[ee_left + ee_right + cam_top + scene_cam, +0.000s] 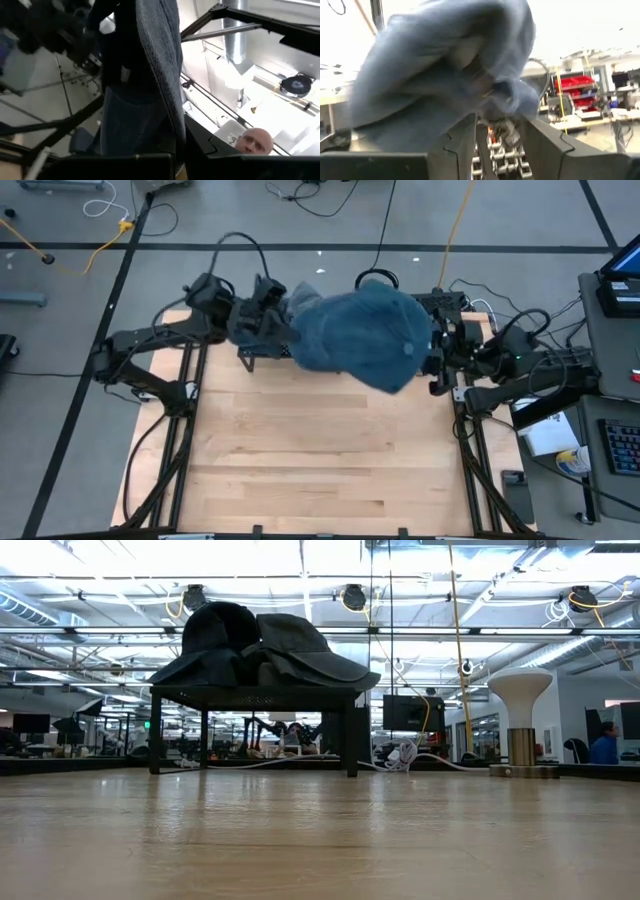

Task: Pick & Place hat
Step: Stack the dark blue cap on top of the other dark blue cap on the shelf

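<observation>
Hat [355,335]: blue denim, floppy, held aloft | left hand [285,330] pinching brim | right hand [432,350] part open beside hat

Two dark arms reach in over the far edge of one wooden table [300,450], a left gripper [268,308] and a right gripper [437,352], and between them hangs one blue hat [355,335]. On the far side of the table stands one small black stand [250,698] carrying a pile of dark hats [255,648] whose number cannot be told, and to its right one white mushroom-shaped post [520,700].
</observation>
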